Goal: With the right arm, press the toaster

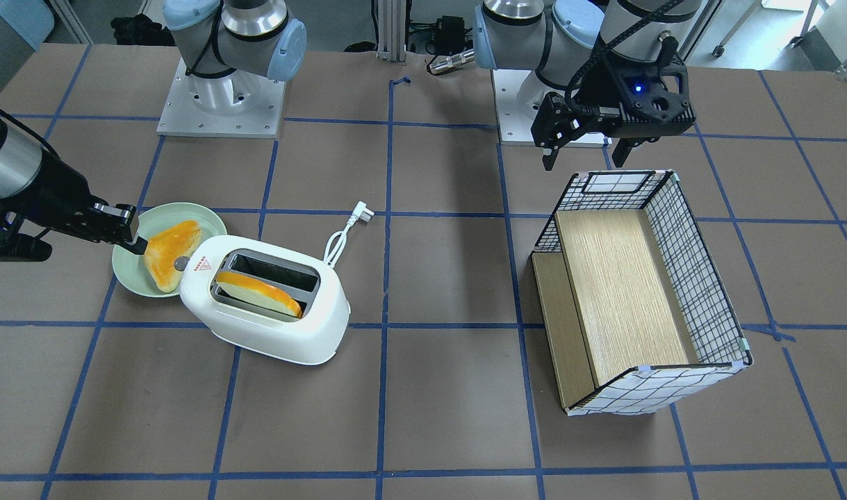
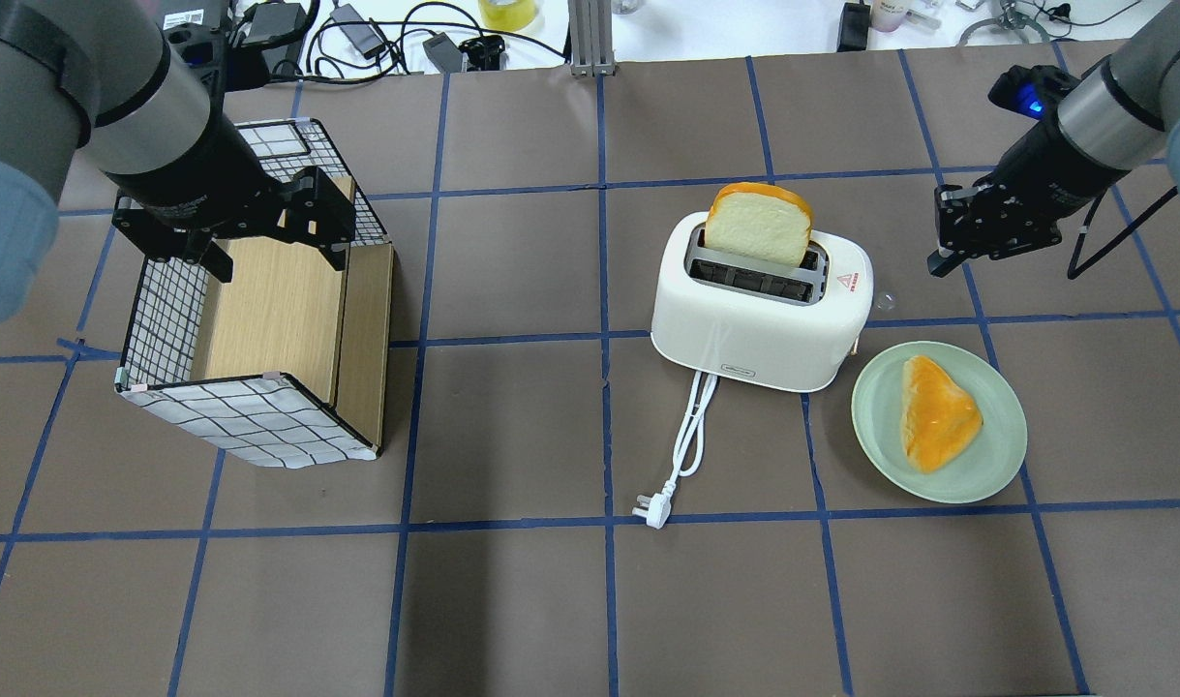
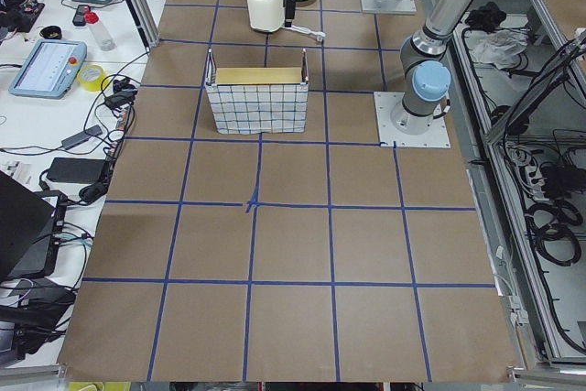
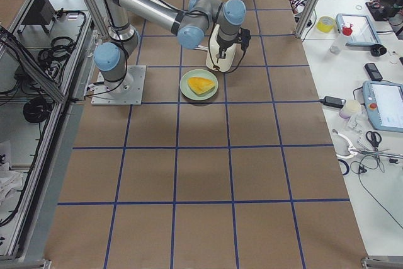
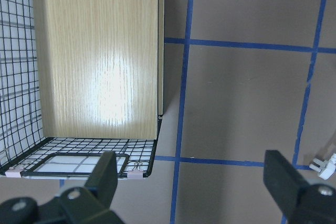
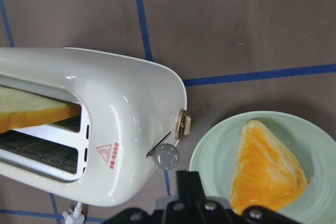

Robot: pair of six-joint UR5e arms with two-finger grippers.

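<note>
The white two-slot toaster [image 1: 270, 312] [image 2: 759, 319] [image 6: 115, 114] lies mid-table with a bread slice [image 2: 756, 223] standing in one slot. Its small grey round button [image 6: 167, 156] [image 1: 181, 263] and red triangle mark [image 6: 105, 154] are on the end that faces the plate. My right gripper [image 1: 138, 243] [image 2: 941, 259] [image 6: 188, 178] is shut and empty. It hovers off that end of the toaster, its tip close to the button without touching it. My left gripper [image 1: 585, 156] [image 2: 275, 257] [image 5: 191, 182] is open and empty above the basket's edge.
A pale green plate [image 1: 128, 278] [image 2: 996, 455] [image 6: 210, 166] with an orange bread piece [image 2: 933, 414] sits beside the toaster's button end, under the right gripper. The toaster's cord and plug [image 2: 652, 508] trail over the table. A wire basket with wooden boards [image 1: 631, 278] [image 2: 260, 319] stands on the left arm's side.
</note>
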